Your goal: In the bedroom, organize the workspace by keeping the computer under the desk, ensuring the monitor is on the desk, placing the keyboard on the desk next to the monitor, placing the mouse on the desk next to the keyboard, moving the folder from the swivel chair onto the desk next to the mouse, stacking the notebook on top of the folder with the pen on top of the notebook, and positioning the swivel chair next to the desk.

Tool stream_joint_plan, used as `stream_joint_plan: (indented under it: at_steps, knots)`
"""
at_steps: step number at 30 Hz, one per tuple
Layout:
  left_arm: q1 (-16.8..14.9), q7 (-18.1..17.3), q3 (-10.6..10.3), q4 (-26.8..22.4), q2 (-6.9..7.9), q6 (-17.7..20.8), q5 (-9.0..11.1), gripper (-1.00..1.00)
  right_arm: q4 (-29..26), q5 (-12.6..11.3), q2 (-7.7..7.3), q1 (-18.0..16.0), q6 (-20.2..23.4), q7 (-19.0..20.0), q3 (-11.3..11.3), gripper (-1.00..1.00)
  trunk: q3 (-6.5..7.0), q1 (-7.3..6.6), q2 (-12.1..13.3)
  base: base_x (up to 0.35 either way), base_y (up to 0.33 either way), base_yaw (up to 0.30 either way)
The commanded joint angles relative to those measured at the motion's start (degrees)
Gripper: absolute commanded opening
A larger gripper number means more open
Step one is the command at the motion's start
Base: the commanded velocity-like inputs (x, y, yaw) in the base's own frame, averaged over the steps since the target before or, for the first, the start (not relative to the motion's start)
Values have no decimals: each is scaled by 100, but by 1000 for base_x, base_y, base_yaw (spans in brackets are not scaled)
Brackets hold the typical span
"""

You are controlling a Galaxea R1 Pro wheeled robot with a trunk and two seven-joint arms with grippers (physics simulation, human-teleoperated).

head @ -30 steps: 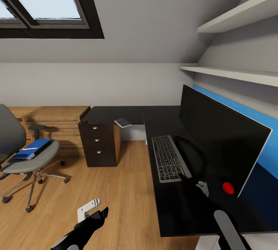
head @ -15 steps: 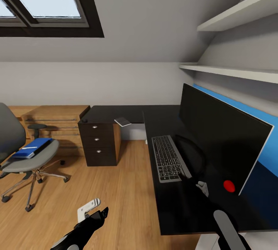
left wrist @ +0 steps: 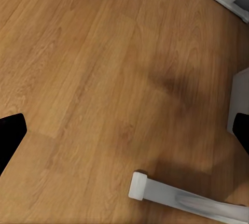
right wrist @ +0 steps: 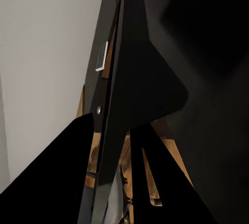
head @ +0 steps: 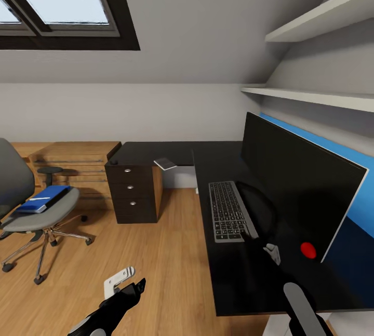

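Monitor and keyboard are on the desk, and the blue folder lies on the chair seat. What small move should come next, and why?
Probably turn the base toward the swivel chair. The monitor and keyboard already sit side by side on the desk, while the folder lies on the seat, well away from the left gripper, which hangs over bare floor.
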Motion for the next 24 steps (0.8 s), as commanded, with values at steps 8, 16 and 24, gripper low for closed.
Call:
stream_joint_plan:
  at_steps: [8,16,24]
  knots:
    - [-2,44,-10,-10,6,2,48,100,0,-38,11,-2,4,19,-9,-100,-5,0,-3,0,0,0]
    - [-2,44,-10,-10,6,2,47,100,0,-38,12,-2,2,19,0,-100,-5,0,-3,0,0,0]
    - [-2,41,-6,-10,6,2,48,100,8,-30,13,-2,2,19,14,-100,-5,0,-3,0,0,0]
